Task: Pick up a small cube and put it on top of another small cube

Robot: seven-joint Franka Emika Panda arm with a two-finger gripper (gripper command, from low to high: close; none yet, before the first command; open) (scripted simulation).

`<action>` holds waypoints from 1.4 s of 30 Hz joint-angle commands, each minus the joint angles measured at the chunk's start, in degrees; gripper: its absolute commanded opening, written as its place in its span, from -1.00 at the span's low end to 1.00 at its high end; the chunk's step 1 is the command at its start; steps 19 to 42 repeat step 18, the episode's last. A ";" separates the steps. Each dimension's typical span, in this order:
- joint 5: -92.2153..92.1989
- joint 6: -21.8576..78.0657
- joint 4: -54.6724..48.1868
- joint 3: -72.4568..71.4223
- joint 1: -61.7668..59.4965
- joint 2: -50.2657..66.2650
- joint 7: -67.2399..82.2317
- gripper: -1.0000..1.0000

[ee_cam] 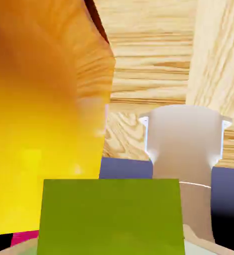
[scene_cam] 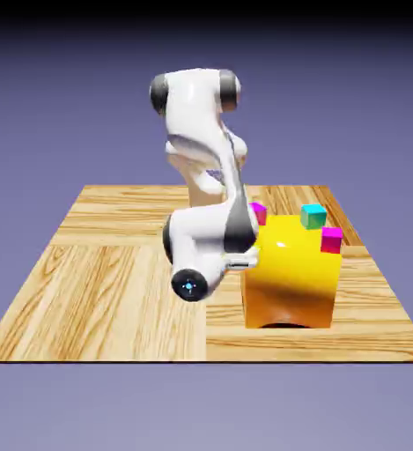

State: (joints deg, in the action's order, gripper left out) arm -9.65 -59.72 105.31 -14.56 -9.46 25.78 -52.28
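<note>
the gripper [ee_cam: 111, 251], its fingertips hidden, is clamped on the tiny yellow-green cube [ee_cam: 111, 216]. at ten o'clock looms the large yellow-orange block [scene_cam: 293, 273]. in the exterior view the white arm [scene_cam: 205, 176] hides the gripper.

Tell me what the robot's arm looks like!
The arm is smooth, glossy white, made of fat rounded pieces with dark grey bands at the joints. One round end near the bottom has a small glowing blue dot. No cables show.

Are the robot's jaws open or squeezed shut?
Shut. In the hand view a yellow-green cube fills the space between them, so they are holding it.
</note>
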 commanded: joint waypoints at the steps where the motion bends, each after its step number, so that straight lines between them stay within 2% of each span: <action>1: 0.45 0.73 1.23 -2.08 0.04 -2.03 -0.65 -1.00; 7: 2.65 5.05 8.59 -14.56 0.27 -14.24 -4.79 -1.00; 9: 2.65 5.07 8.61 -14.59 0.27 -14.27 -4.80 -1.00; 15: 1.92 -2.26 20.70 -14.81 -0.02 -19.44 -2.15 -1.00; 16: 1.92 -2.26 20.70 -14.81 -0.02 -19.44 -2.15 1.00; 42: 2.05 -1.01 18.63 -14.77 0.03 -18.55 -2.61 1.00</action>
